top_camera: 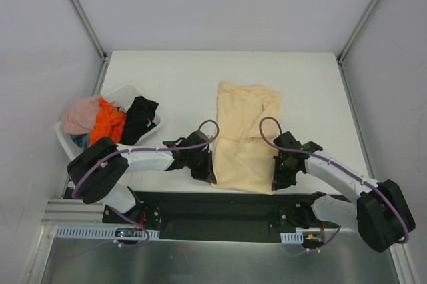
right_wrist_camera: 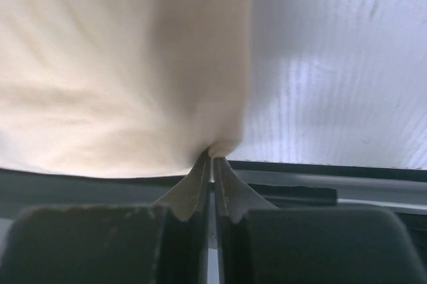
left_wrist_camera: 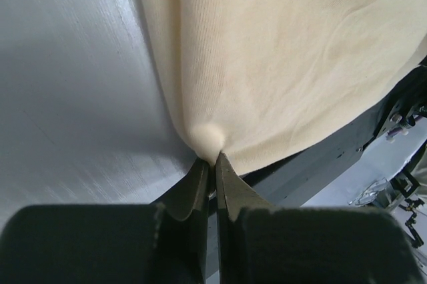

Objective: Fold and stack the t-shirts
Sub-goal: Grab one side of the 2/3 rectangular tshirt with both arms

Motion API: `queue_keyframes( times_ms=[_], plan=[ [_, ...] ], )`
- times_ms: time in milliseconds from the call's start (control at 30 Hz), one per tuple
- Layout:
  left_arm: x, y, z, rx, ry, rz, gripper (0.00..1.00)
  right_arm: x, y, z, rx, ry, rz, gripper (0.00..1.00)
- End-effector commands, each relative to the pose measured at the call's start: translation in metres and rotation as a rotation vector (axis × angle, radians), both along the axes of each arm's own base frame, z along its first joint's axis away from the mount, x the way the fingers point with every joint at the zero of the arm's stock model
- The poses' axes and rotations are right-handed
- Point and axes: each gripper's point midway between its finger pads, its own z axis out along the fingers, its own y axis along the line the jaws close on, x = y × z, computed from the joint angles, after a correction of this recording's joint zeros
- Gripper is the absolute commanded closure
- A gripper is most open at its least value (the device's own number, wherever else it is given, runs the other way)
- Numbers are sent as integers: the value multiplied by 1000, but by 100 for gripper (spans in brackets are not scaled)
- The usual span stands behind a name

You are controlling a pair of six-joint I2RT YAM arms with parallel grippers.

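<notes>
Left tool (left_wrist_camera: 215, 157) and right tool (right_wrist_camera: 212, 157) each pinch a near corner of the yellow t-shirt (top_camera: 243, 141), lying mid-frame on the table (top_camera: 173, 77). Folding seems well along, with other t-shirts (top_camera: 107, 123) heaped in the basket (top_camera: 127, 91) at left.

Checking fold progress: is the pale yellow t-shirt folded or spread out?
Partly folded: the pale yellow t-shirt lies as a narrow strip, no sleeves showing. Left end effector and right end effector pinch its near corners.
</notes>
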Motion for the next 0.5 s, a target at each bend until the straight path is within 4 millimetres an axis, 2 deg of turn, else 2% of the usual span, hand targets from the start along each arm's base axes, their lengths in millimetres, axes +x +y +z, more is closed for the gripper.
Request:
queue_keyframes(
  times_ms=[0, 167, 300, 367, 400, 467],
  plan=[
    [-1, 2, 9, 4, -28, -26, 100, 15, 22, 15, 104, -49, 33, 99],
    [-14, 6, 27, -53, -14, -31, 100, -11, 34, 32, 230, -12, 89, 99],
    [-39, 21, 40, -104, 21, -31, 100, -39, 42, 49, 320, 29, 146, 99],
    [-49, 28, 47, -115, 49, -20, 100, -56, 48, 64, 380, 59, 179, 99],
    [-53, 29, 58, -159, 31, -28, 100, -57, 52, 75, 408, 43, 196, 99],
    [-59, 35, 70, -181, 24, -30, 100, -64, 53, 93, 452, 24, 228, 99]
  ],
)
